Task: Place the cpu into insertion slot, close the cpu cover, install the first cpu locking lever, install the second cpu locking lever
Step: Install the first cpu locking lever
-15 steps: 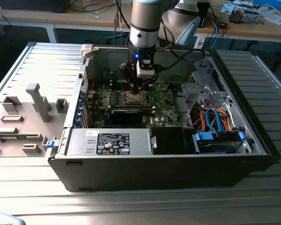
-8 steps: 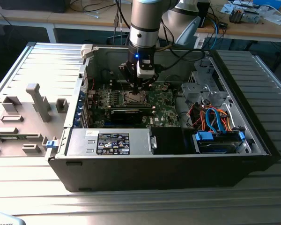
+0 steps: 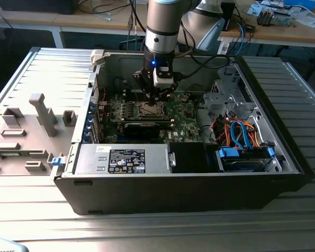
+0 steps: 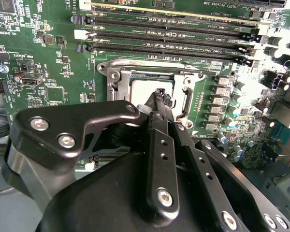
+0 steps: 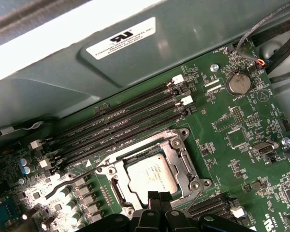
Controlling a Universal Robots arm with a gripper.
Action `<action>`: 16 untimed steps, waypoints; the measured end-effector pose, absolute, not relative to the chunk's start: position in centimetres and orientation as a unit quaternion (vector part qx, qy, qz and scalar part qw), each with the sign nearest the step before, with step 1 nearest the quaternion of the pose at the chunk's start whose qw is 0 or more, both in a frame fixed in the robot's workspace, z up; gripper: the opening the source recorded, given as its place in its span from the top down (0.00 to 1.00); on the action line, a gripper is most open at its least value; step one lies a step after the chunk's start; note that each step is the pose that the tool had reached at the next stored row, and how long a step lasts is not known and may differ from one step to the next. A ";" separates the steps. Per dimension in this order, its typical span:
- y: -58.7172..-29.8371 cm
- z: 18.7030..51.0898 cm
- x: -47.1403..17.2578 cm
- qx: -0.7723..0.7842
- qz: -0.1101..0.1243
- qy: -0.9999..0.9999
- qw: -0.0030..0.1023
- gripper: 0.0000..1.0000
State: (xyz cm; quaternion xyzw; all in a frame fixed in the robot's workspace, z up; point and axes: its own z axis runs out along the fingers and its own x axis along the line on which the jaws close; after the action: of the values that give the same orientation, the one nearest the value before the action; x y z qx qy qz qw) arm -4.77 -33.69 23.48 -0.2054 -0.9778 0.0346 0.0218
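While the arm hangs low inside the open computer case (image 3: 283, 152), the pincer (image 4: 159, 96) sits just above the socket with its fingertips pressed together and nothing between them. In the first wrist view the cpu (image 5: 152, 178) lies flat in the insertion slot, its grey metal top showing through the square window of the cpu cover (image 5: 183, 166), which looks folded down around it. A thin locking lever (image 5: 63, 186) runs along one side of the socket beside a row of capacitors, and it appears raised off its catch, though I cannot tell for certain. The memory slots (image 5: 116, 128) lie just beside the socket, and the motherboard (image 4: 43, 58) is crowded with small parts all round.

The main risk, as I judge it, is the closed tips coming down on the chip's lid or the cover frame instead of the lever. That could scratch the metal or tilt the chip on the pins beneath. A push that slips off the thin wire lever could carry the tips into the capacitors or the memory latches close by. If the cover is not fully seated, forcing a lever over it could bend the frame. The case wall stands near the arm, so a wide sideways sweep could strike it
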 end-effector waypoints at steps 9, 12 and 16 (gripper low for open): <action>-33.7 23.5 -4.8 -0.203 0.035 -0.978 0.022 0.89; -33.7 23.5 -4.8 -0.199 0.033 -0.979 0.022 0.89; -33.7 23.5 -4.8 -0.193 0.011 -0.981 0.026 0.89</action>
State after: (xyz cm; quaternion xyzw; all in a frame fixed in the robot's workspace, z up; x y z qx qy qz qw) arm -4.78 -33.68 23.48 -0.1926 -0.9809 0.0113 0.0261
